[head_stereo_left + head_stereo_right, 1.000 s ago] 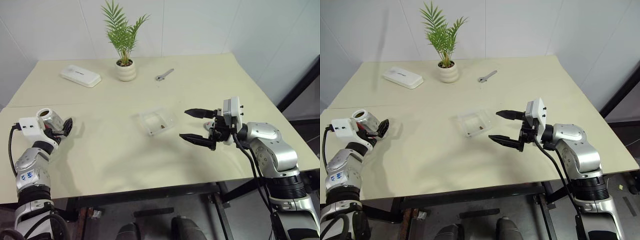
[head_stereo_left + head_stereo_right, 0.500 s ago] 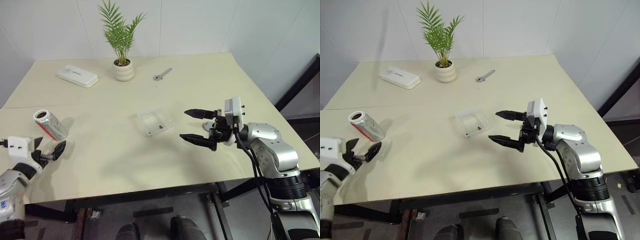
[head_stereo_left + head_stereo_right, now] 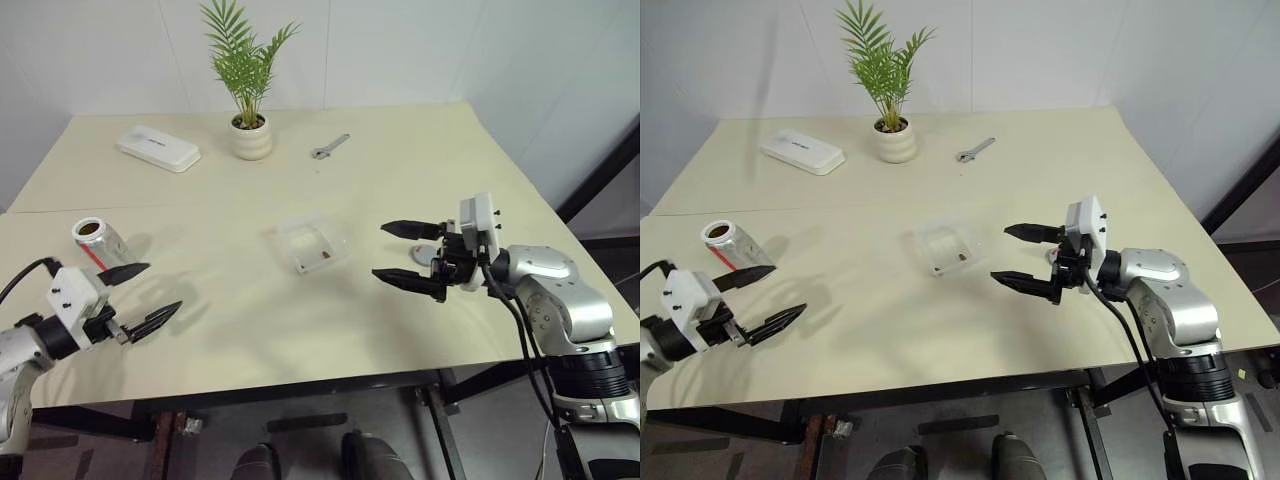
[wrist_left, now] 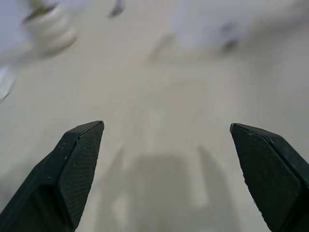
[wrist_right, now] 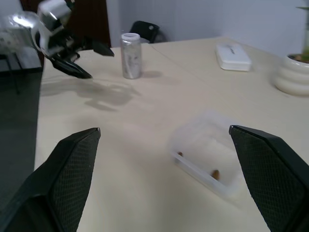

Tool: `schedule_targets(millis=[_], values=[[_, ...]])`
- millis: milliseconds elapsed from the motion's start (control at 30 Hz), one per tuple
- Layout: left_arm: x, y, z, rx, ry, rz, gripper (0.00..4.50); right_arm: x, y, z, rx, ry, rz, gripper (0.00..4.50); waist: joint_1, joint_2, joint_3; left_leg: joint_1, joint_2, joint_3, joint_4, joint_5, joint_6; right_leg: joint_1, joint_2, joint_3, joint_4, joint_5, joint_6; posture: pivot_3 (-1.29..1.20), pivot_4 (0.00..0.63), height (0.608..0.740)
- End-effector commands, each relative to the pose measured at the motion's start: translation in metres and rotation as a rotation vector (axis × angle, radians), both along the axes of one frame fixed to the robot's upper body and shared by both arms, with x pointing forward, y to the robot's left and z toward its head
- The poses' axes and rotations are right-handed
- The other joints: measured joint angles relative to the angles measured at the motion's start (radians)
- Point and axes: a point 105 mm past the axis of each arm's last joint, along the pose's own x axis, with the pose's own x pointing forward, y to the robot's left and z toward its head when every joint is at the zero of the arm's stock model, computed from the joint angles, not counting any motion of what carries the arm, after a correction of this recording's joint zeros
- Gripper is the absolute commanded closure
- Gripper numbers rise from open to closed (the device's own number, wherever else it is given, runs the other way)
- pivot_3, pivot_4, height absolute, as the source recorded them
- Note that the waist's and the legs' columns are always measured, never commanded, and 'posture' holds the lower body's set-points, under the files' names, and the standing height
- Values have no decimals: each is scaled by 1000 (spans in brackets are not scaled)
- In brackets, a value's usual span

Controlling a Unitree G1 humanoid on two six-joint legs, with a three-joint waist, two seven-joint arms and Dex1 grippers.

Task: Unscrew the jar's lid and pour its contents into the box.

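Left gripper point(image 3: 135, 297): hung over the desk's point(image 3: 420, 180) front-left corner; fingers spread wide, holding nothing
Jar point(image 3: 97, 241): stood upright and uncapped near the left edge, just beyond that gripper, apart from it
Box point(image 3: 313, 243): sat mid-desk with brown bits point(image 3: 324, 257) inside; bare desk all round it
Right gripper point(image 3: 407, 254): hovered near the front-right edge, fingers apart, empty; the lid point(image 3: 425, 254) lay under it
Far edge: white device point(image 3: 157, 149), plant pot point(image 3: 251, 139), wrench point(image 3: 329, 148)
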Motion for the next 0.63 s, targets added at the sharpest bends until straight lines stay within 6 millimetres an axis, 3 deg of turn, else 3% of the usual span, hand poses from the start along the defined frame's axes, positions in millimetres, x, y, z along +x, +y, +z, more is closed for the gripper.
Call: schedule_targets(millis=[33,200,633], values=[[2,-18,18,-3,-34,-100,23,-3,-11,9,-5,-39,-27,0,-4,0,0,0,0,0,0,0,0,0,2,0,0,0,0,0,150,740],[2,-32,19,-2,-10,-179,23,-3,-22,11,-19,-52,-67,0,-14,0,0,0,0,3,0,0,0,-4,8,4,4,0,1,0,150,740],[9,-40,19,-12,5,-230,23,-3,-28,12,-7,-74,-166,0,-25,0,0,0,0,8,2,0,0,-5,9,10,4,2,4,0,150,740]])
